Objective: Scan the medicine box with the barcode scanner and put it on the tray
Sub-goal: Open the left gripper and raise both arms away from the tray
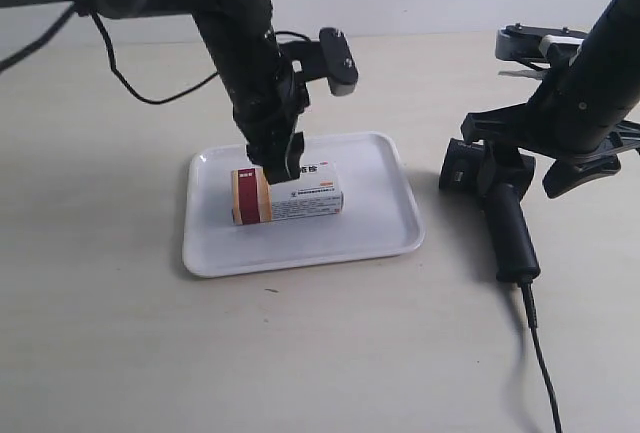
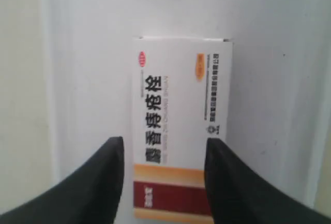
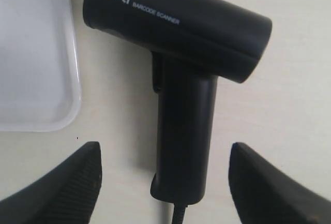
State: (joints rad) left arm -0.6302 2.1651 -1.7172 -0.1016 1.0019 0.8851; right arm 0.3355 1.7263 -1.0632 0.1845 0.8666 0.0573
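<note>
Medicine box (image 1: 287, 196) sits flat on tray (image 1: 390, 215); left gripper (image 2: 164, 154) straddles it, fingers (image 2: 106, 169) look just parted. Lift straight up, no dragging. Barcode scanner (image 3: 182, 79) on the table, right gripper (image 3: 164, 175) spread wide over it.

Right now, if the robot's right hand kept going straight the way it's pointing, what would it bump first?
Probably the barcode scanner. The right hand is open, its fingers either side of the scanner's handle, which lies on the table. How far off is unclear.
</note>
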